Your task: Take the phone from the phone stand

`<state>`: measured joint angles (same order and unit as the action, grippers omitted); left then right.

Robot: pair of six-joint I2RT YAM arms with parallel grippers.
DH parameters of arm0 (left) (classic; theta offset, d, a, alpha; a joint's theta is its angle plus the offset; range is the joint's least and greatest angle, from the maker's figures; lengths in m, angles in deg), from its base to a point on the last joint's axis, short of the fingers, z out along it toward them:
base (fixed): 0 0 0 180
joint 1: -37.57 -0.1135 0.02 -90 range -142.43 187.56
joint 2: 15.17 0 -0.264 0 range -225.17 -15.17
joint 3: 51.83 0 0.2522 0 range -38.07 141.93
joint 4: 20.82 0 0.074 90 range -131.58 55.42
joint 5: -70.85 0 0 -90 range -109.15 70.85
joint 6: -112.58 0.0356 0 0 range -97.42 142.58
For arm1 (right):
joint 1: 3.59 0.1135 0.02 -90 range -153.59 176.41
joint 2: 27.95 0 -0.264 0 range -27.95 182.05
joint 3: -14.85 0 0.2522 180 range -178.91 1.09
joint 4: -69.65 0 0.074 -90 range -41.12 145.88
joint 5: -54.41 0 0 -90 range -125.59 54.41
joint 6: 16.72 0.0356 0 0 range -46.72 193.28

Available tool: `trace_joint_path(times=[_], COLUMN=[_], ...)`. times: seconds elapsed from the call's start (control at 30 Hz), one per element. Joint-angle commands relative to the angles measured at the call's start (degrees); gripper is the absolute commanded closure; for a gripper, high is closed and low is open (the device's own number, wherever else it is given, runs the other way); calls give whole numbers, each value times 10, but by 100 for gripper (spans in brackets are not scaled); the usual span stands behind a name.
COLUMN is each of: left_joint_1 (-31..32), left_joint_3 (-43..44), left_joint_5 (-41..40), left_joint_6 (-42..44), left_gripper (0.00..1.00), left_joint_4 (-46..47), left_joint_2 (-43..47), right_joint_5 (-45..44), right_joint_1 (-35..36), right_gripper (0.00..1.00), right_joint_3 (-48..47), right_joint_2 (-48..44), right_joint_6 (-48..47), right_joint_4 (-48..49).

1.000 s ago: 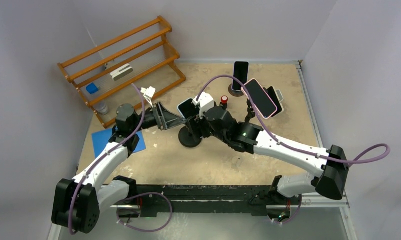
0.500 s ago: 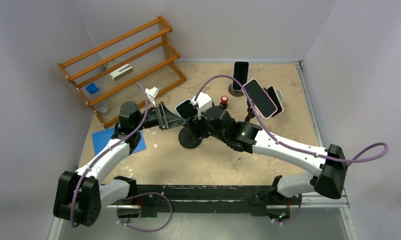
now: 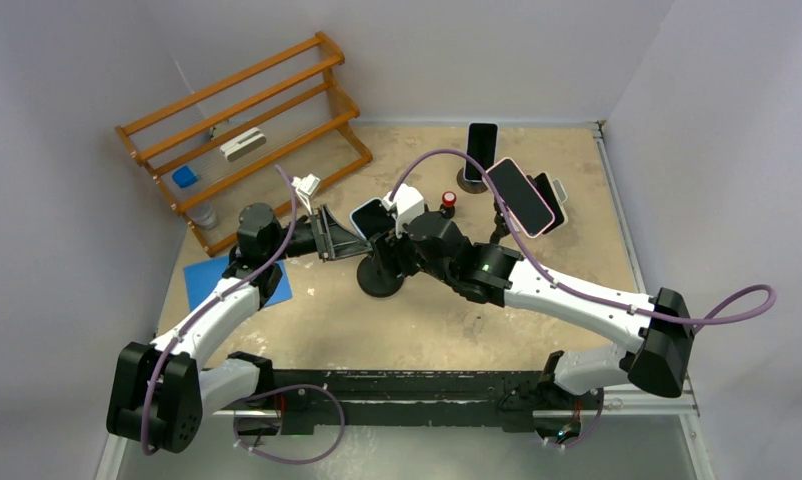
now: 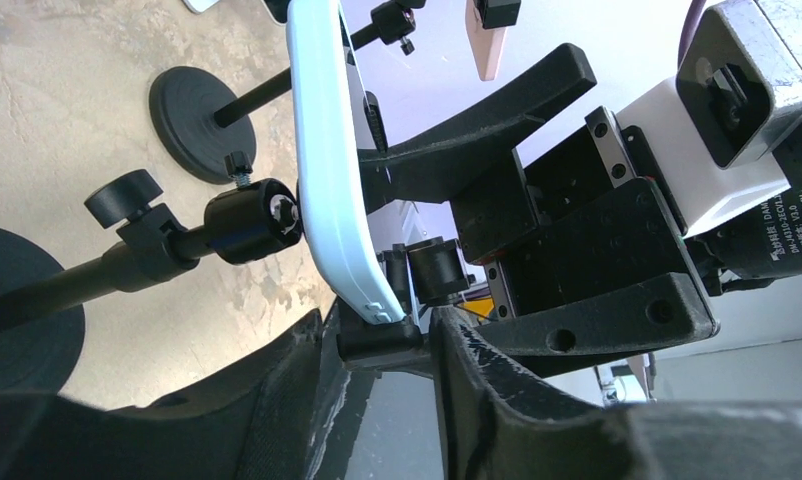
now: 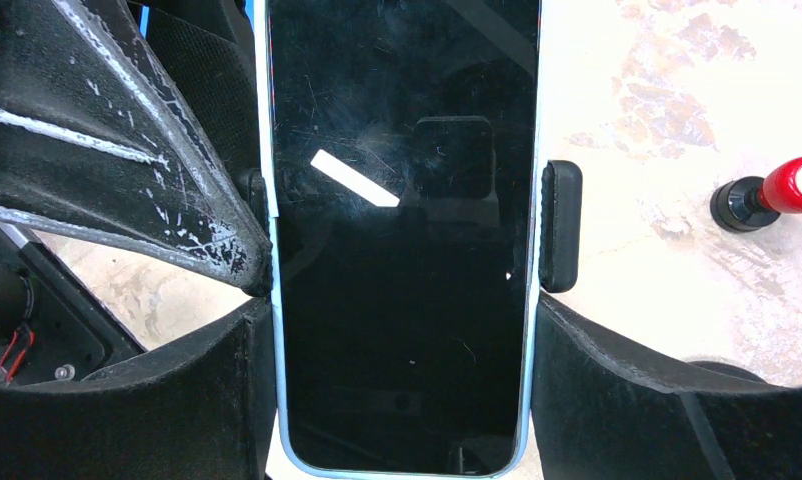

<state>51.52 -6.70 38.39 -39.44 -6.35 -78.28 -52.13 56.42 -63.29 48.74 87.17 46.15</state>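
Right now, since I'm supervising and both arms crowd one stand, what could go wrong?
The clamp pad hugs the phone; if the right gripper pulls, it could drag or tip the phone stand. The left gripper works tight against the right one, so fingers may collide. The red-capped bottle stands near and could be knocked.
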Motion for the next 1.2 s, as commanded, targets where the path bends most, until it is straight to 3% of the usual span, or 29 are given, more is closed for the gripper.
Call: trace_joint_path(times=[0.0,0.17,0.27,0.3,0.37,0.4,0.53,0.6,1.17], left_joint_1=[2,2,1,2,1,2,2,2,2], left_joint_3=[4,2,1,1,1,1,2,2,6], left_joint_5=[13,9,5,5,2,2,-3,-4,-1], left_joint_6=[-5,-6,-6,-6,-6,-6,-10,-13,-14], left_gripper=[62,72,82,87,94,97,100,100,100], left_joint_4=[32,31,31,31,30,28,22,21,9], left_joint_2=[9,8,9,10,11,11,12,13,19], right_joint_5=[-2,4,1,-3,-17,-25,-42,-45,-37], right_joint_1=[1,1,1,1,1,1,1,1,1], right_gripper=[100,100,100,89,53,41,12,4,1], right_joint_3=[-30,-24,-18,-16,-9,-6,3,7,-4], right_joint_2=[-9,-15,-22,-26,-33,-37,-44,-44,-15], right_joint_6=[10,10,10,8,6,5,4,0,-31], right_joint_4=[76,79,79,79,77,76,67,66,53])
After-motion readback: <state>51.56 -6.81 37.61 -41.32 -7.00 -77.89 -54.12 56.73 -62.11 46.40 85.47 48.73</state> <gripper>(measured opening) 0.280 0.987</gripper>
